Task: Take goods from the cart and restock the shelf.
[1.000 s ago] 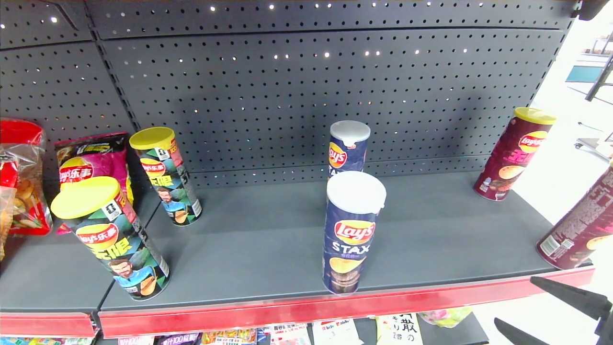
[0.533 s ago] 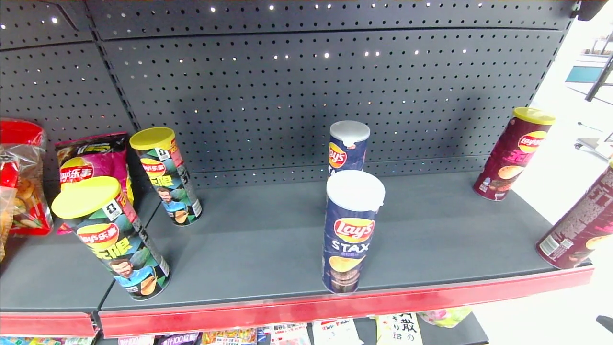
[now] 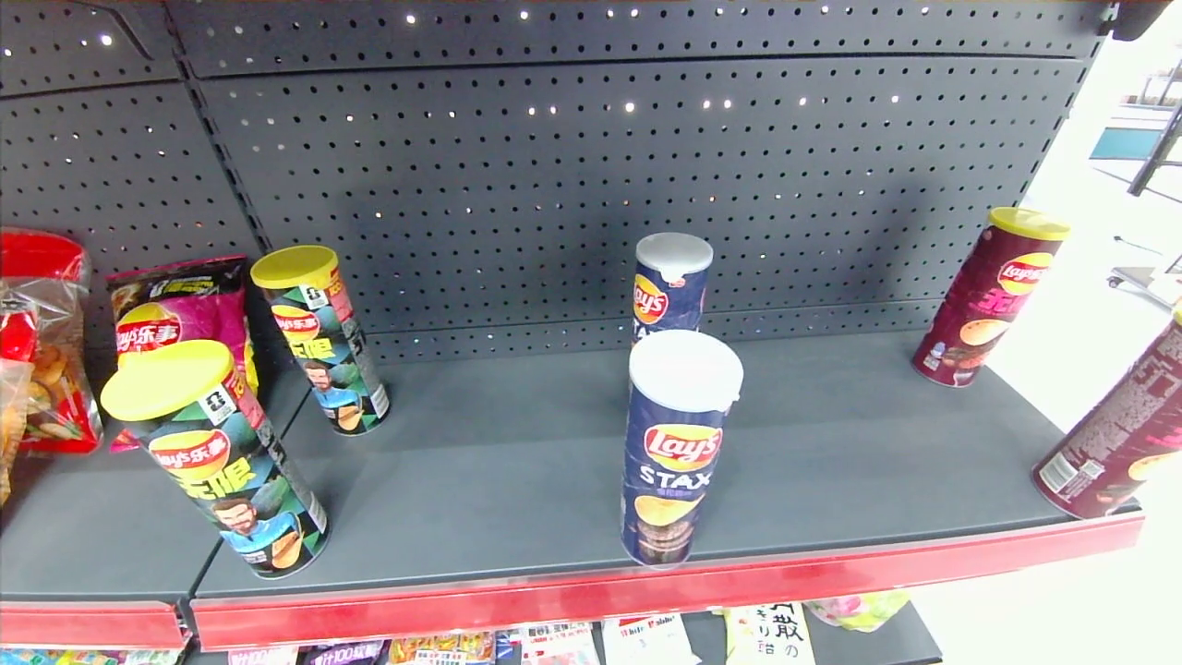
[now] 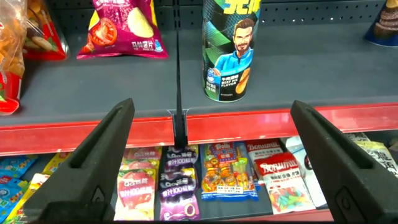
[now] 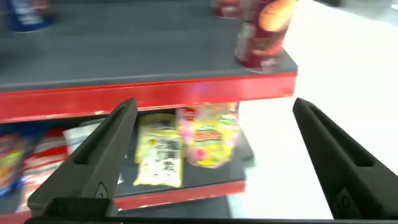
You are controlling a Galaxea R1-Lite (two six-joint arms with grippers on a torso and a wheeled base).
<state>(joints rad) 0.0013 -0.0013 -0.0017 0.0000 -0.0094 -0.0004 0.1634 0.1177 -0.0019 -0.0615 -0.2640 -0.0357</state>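
The grey shelf point(image 3: 517, 462) holds upright chip cans: two dark blue with white lids point(image 3: 679, 453) point(image 3: 671, 286), two green-black with yellow lids point(image 3: 217, 462) point(image 3: 319, 337), and two maroon ones point(image 3: 993, 296) point(image 3: 1117, 434) at the right end. My left gripper point(image 4: 212, 106) is open and holds nothing, in front of the shelf's red front strip point(image 4: 249, 124), facing a green-black can point(image 4: 231, 56). My right gripper point(image 5: 214, 102) is open with nothing in it, below and before the shelf's right end, where a maroon can point(image 5: 264, 34) stands at the edge.
Snack bags point(image 3: 175, 314) crowd the shelf's left part. Free shelf floor lies on both sides of the blue cans. A lower shelf carries several small packets point(image 4: 205, 180) point(image 5: 186, 143). Perforated back panel point(image 3: 591, 185) closes the rear. Open floor lies right of the shelf.
The right gripper's fingers, seen at the head view's lower right corner a second ago, have dropped out of that view. The cans on the shelf have not moved.
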